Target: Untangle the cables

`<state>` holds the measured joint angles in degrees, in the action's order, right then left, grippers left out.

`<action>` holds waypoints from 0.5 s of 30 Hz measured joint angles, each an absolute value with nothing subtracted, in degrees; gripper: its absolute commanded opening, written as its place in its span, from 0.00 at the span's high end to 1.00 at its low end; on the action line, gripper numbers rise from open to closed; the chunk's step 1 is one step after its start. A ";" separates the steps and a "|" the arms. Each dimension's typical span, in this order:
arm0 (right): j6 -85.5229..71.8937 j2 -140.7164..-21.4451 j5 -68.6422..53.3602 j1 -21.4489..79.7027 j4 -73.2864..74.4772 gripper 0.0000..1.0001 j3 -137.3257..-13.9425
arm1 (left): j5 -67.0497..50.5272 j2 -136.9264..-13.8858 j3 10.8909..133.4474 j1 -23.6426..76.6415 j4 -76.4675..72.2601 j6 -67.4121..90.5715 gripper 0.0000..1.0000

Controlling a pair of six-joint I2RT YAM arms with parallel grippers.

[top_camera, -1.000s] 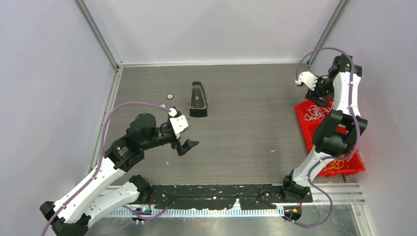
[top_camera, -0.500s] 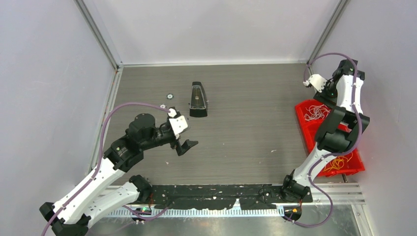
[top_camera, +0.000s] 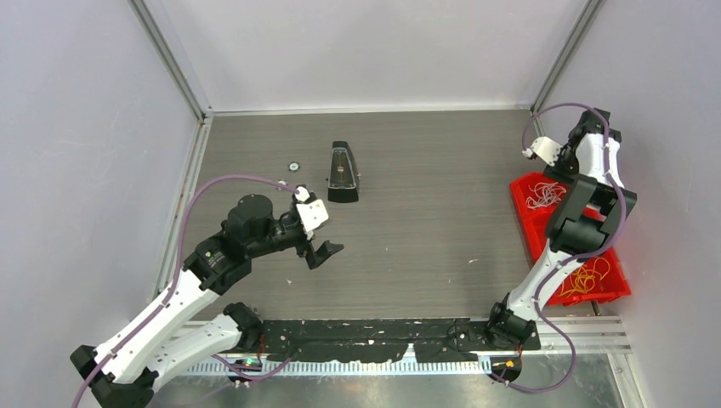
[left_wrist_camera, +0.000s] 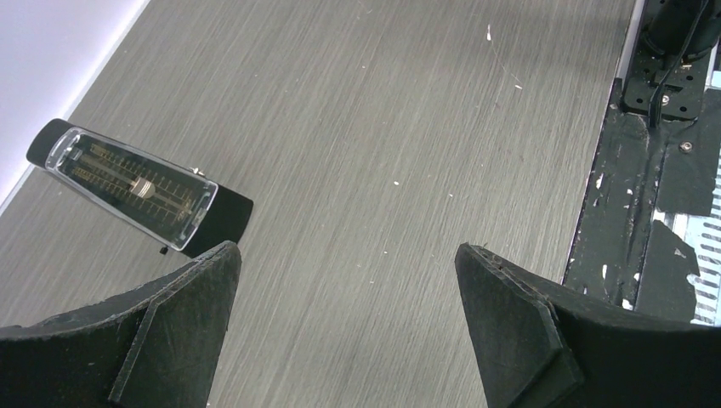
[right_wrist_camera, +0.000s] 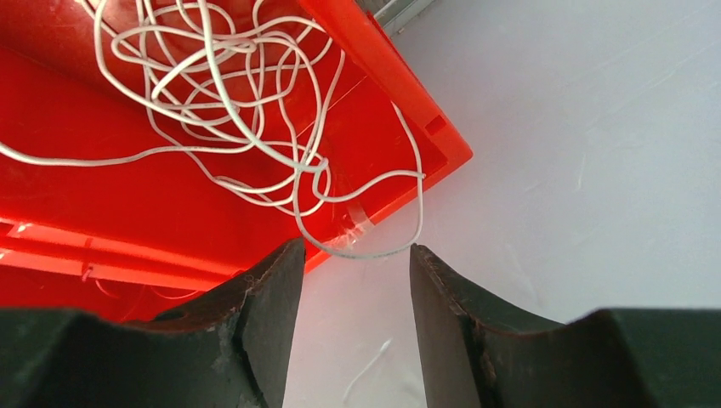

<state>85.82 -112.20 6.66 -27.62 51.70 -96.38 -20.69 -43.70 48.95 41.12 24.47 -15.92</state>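
Observation:
A tangle of white cable lies in the far end of the red bin; the top view shows it too. An orange cable tangle lies in the bin's near end. My right gripper is open and empty, above the bin's far corner by the right wall; one white loop hangs over the rim just ahead of its fingertips. Its fingers are hidden in the top view. My left gripper is open and empty over bare table at left centre, seen in its wrist view.
A black metronome lies on the table beyond my left gripper, also in the left wrist view. A small round washer sits left of it. Grey walls close off the back and both sides. Black taped mounting strip along the near edge.
My right wrist has swung from left of the bin's far end toward the right wall and now sits over the bin's far corner. My left arm has barely moved.

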 measured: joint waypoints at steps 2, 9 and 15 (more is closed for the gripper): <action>86.11 -112.90 6.76 -27.62 51.22 0.53 -96.38 | -20.69 -44.03 48.95 41.12 24.49 -15.99 0.00; 86.87 -113.84 6.22 -27.31 50.50 0.73 -94.72 | -20.71 -44.45 48.97 41.12 24.56 -16.71 0.01; 86.85 -113.97 5.89 -26.02 50.02 0.74 -92.33 | -20.73 -45.17 49.52 41.12 24.71 -16.78 0.00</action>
